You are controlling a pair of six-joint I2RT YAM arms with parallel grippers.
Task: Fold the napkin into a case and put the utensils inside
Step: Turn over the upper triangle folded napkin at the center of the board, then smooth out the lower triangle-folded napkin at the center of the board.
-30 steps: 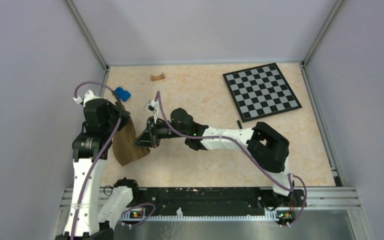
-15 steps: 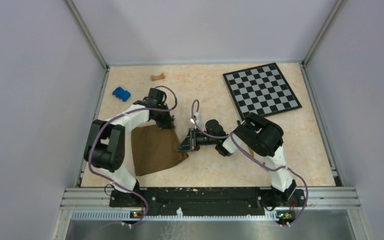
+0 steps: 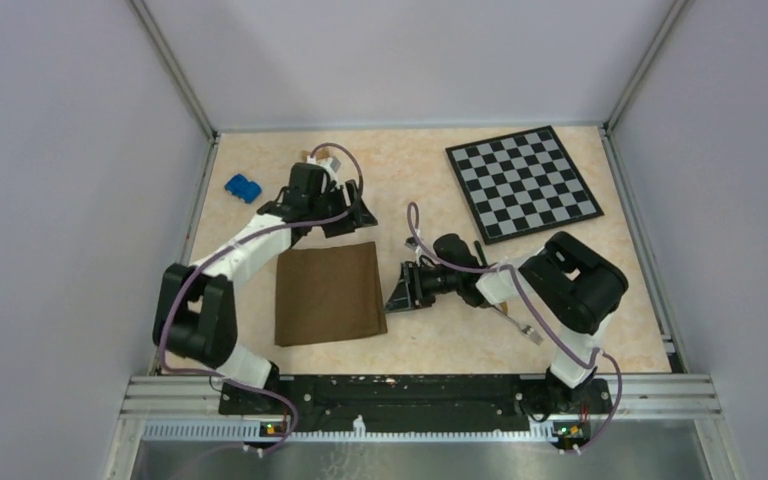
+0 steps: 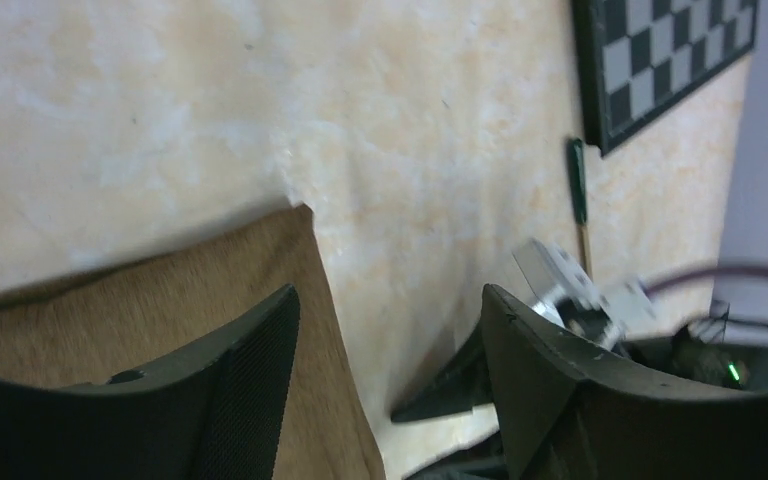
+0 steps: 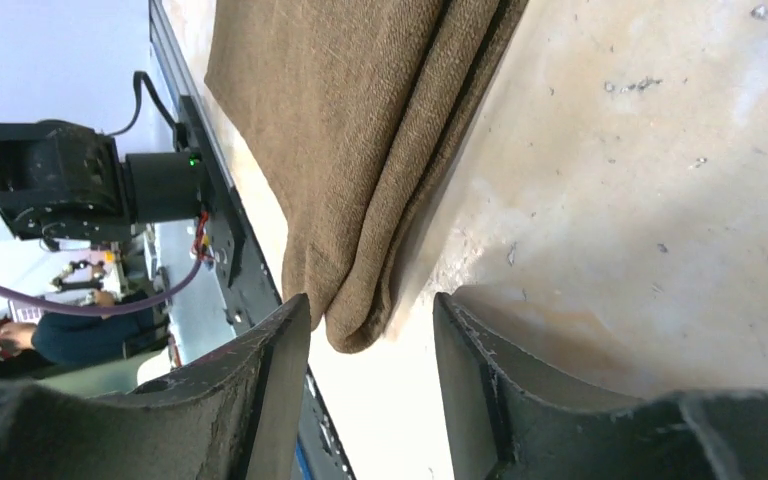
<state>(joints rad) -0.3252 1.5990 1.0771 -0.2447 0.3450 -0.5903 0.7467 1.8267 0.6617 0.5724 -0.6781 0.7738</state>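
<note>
Napkin (image 3: 327,293) folded in half, flat on the table (image 3: 420,190). Left gripper (image 3: 353,214) open near its far right corner, right gripper (image 3: 395,297) open beside its right edge; nothing held. Pinch both layers together, keep edges aligned. Visible from both wrists: stacked layers; from above, one flat rectangle.

Dark-brown napkin (image 3: 327,293), black-and-grey checkerboard (image 3: 523,183), blue block (image 3: 243,187), mottled beige table (image 3: 415,170).
</note>
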